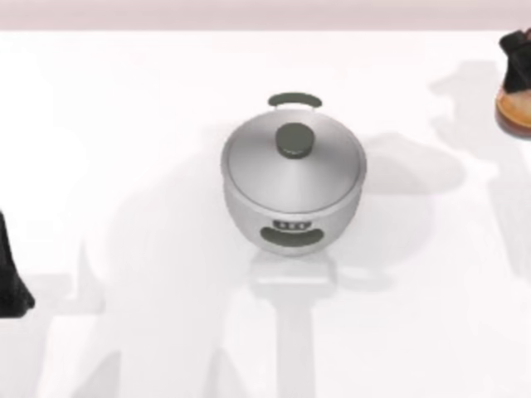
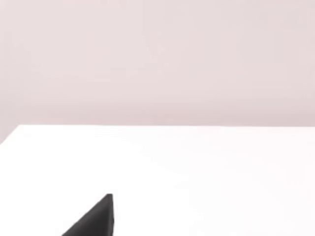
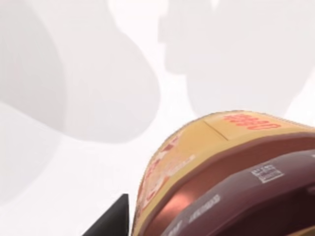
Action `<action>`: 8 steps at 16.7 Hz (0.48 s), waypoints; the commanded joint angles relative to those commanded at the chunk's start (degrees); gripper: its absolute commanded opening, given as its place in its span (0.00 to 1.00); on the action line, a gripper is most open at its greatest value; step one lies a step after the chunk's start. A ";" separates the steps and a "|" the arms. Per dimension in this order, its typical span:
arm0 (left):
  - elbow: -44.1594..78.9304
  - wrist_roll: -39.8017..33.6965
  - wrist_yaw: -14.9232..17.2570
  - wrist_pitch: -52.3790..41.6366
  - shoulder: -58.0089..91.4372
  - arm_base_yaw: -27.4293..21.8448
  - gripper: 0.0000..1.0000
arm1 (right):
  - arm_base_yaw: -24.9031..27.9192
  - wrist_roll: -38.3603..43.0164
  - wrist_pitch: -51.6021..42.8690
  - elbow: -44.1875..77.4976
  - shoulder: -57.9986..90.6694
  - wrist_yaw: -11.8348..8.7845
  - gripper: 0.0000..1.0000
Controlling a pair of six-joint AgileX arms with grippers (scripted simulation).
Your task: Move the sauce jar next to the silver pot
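Note:
The silver pot [image 1: 292, 178] stands at the table's centre, domed lid on, with a dark knob [image 1: 295, 139] and two loop handles. The sauce jar [image 1: 514, 109] sits at the far right edge of the top view, well away from the pot. My right gripper [image 1: 518, 58] is over it and shut on it. The right wrist view shows the jar [image 3: 216, 162] close up, orange-yellow label and dark brown lid, with one dark finger [image 3: 114, 220] against its side; the other finger is hidden. My left gripper [image 1: 12, 282] is parked at the left edge, open and holding nothing.
The white table [image 1: 124, 166] carries only the pot and the jar. The left wrist view shows one dark finger [image 2: 96, 219] over bare table [image 2: 197, 172] and a pale wall behind the far edge.

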 joint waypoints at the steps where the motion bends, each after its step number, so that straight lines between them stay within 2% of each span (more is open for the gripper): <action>1: 0.00 0.00 0.00 0.00 0.00 0.00 1.00 | 0.05 -0.02 -0.06 -1.08 -1.08 -0.03 0.00; 8: 0.00 0.00 0.00 0.00 0.00 0.00 1.00 | 0.19 0.87 0.27 -1.76 -1.57 0.19 0.00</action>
